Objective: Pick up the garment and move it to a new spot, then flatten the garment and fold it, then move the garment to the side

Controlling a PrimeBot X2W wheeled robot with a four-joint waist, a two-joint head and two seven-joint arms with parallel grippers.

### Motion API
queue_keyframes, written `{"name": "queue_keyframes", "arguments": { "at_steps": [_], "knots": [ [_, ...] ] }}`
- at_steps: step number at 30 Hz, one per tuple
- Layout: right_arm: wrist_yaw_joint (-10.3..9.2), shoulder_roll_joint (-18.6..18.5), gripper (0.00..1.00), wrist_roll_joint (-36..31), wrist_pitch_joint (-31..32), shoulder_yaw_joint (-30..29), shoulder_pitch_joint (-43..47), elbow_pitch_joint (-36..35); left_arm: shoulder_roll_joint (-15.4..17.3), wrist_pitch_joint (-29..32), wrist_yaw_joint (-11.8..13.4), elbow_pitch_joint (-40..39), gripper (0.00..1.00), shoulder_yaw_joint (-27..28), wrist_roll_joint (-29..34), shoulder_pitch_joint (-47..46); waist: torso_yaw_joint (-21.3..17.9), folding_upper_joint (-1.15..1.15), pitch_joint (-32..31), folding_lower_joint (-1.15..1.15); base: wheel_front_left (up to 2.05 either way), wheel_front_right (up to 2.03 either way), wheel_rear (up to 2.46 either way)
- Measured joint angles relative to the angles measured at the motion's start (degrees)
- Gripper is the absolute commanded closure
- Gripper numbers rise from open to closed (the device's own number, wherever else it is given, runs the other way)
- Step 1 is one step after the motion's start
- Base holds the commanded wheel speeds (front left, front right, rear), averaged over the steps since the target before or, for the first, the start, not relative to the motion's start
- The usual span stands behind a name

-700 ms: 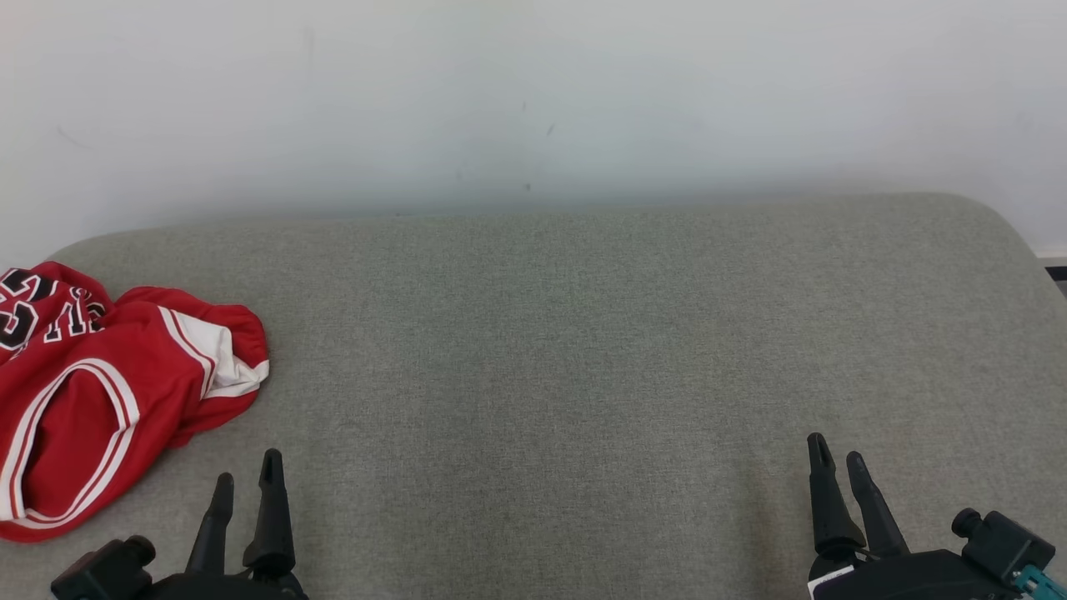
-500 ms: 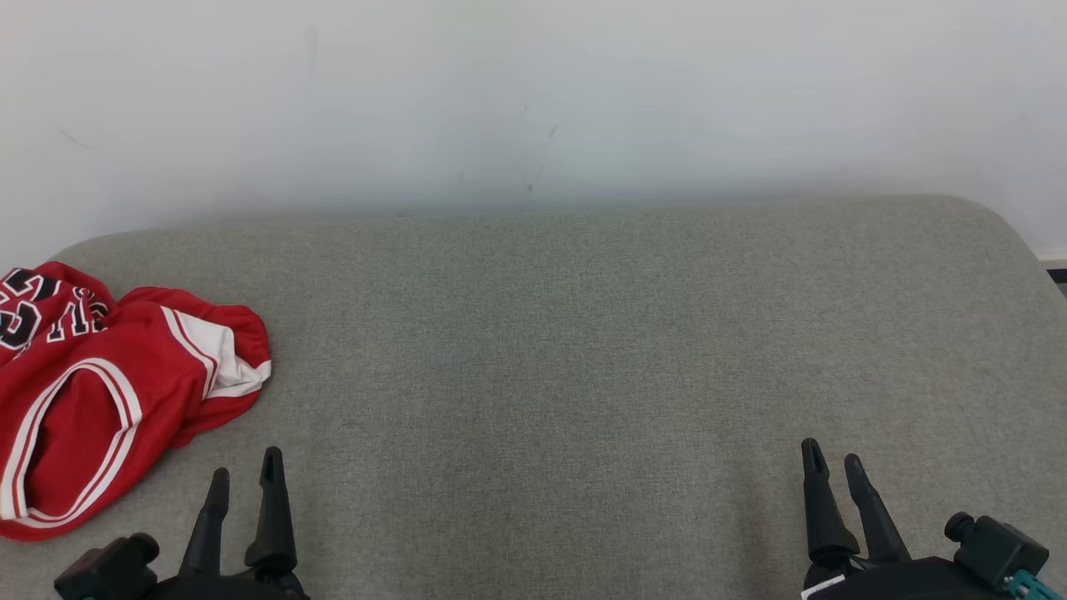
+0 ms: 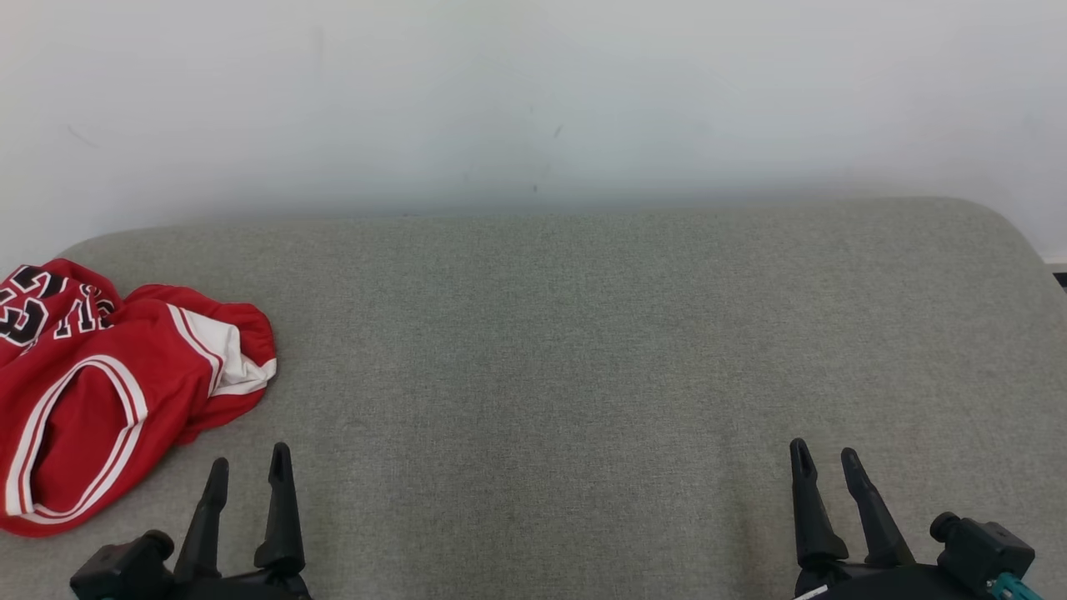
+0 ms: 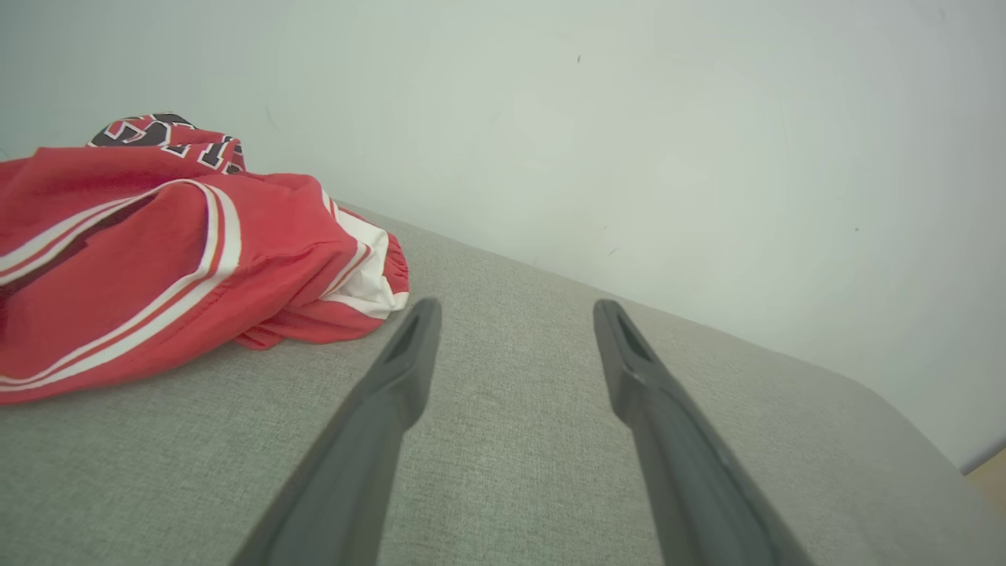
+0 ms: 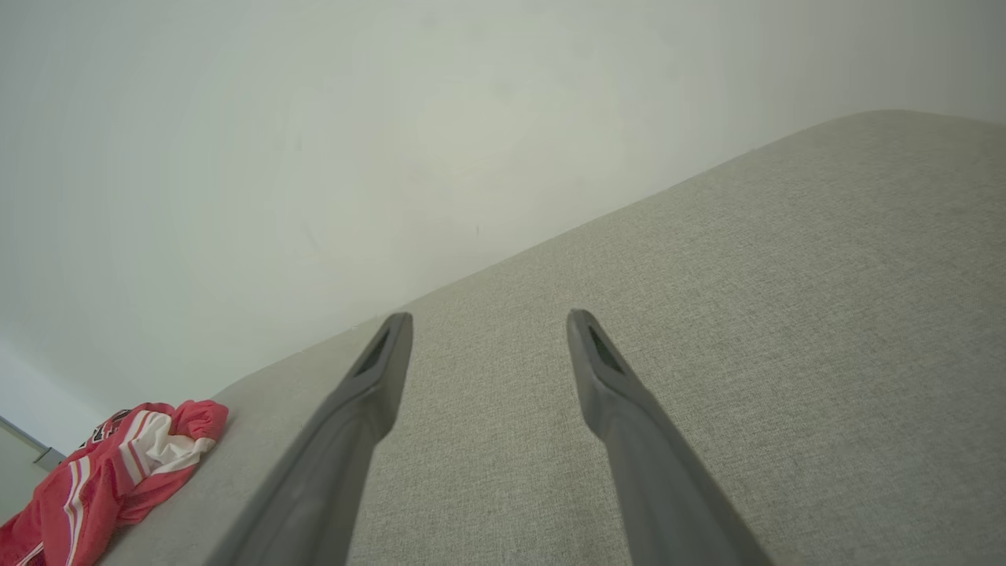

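A crumpled red garment (image 3: 108,392) with white trim and black lettering lies bunched at the far left of the grey padded surface (image 3: 583,333). It appears too in the left wrist view (image 4: 157,259) and small at the lower left of the right wrist view (image 5: 110,472). My left gripper (image 3: 250,469) hovers open near the front edge, just right of the garment's lower part and apart from it, nothing between its fingers (image 4: 409,354). Far to the right, my right gripper (image 3: 825,454) is open and empty over bare fabric, its fingers (image 5: 385,369) spread.
A plain pale wall (image 3: 533,100) rises directly behind the padded surface. The surface rounds off at its back right corner (image 3: 1000,225), with a strip of floor (image 3: 1057,271) beyond it.
The whole picture has shifted slightly right, so the camera has moved. Both grippers have shifted a little: the left to the right, the right to the left. The garment lies as before.
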Motion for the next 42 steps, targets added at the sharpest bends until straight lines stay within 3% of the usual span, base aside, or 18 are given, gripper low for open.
{"name": "queue_keyframes", "arguments": {
  "at_steps": [24, 34, 42],
  "knots": [
    [0.00, 0.00, 0.00, -11.32, -3.02, 1.27, 1.09, -1.51, 0.01, -2.99, -0.60, 1.22, 0.00, 0.44, 10.16, 0.53, 0.08, 0.00, -0.73, 0.00, 0.00, 0.00, 0.00],
    [0.00, 0.00, 0.00, -14.90, -4.09, 0.70, 2.08, -1.96, 0.03, -3.97, -1.16, 2.49, 0.00, 0.71, 11.46, 1.32, 0.55, 0.00, -1.45, 0.00, 0.00, 0.00, 0.00],
    [0.00, -0.02, 0.00, -14.08, -5.01, -1.03, 3.44, -2.19, 0.15, -3.89, -1.68, 2.94, 0.00, 1.23, 11.26, 1.54, 0.51, 0.00, -1.97, 0.00, 0.00, 0.00, 0.00]
  ]
}}
